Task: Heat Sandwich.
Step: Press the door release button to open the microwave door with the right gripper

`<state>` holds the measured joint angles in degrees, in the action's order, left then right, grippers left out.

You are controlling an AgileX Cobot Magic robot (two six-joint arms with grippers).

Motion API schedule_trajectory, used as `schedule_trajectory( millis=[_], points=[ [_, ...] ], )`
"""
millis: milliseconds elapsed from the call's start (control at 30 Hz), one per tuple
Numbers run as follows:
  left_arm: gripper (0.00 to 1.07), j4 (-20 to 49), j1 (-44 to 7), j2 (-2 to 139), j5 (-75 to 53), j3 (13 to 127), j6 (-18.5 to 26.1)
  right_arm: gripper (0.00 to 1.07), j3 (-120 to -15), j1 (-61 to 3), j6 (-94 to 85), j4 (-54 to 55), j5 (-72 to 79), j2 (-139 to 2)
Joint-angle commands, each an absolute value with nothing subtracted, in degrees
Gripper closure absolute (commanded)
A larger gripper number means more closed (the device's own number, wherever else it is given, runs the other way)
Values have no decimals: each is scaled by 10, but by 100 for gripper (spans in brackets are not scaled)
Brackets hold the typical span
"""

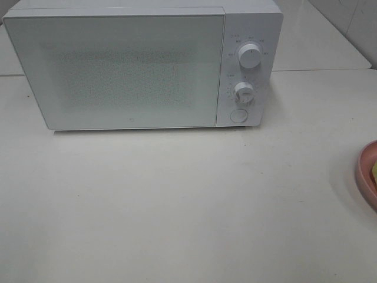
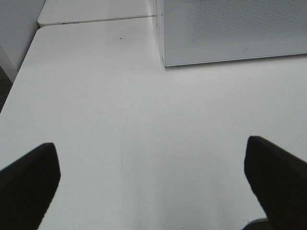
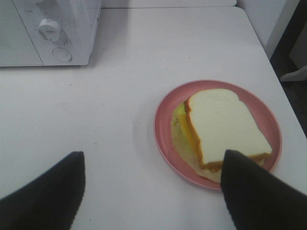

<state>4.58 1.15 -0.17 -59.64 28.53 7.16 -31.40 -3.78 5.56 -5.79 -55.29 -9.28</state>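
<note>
Sandwich [image 3: 225, 127] of square white bread, yellow-green filling, lies on round pink plate [image 3: 162, 141]. Boxy white microwave [image 1: 118, 71], door seemingly shut. Left hand [image 2: 148, 143] and right hand [image 3: 153, 154] gape empty. Nothing started; next: open door.

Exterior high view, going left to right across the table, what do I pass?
microwave door → control panel with its two knobs → bare tabletop → pink plate, cut off by the right edge
</note>
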Motion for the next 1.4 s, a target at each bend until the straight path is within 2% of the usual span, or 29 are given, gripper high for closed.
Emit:
schedule_trajectory(
  millis=[33,600,1400],
  points=[
    [7,48,12,-17,-594,284,67,32,-319,-34,52,-53,-535,-104],
    [7,48,12,-17,-594,284,67,31,-292,-34,52,-53,-396,-249],
    [7,48,12,-17,-594,284,67,31,-292,-34,53,-53,-116,-498]
  ],
)
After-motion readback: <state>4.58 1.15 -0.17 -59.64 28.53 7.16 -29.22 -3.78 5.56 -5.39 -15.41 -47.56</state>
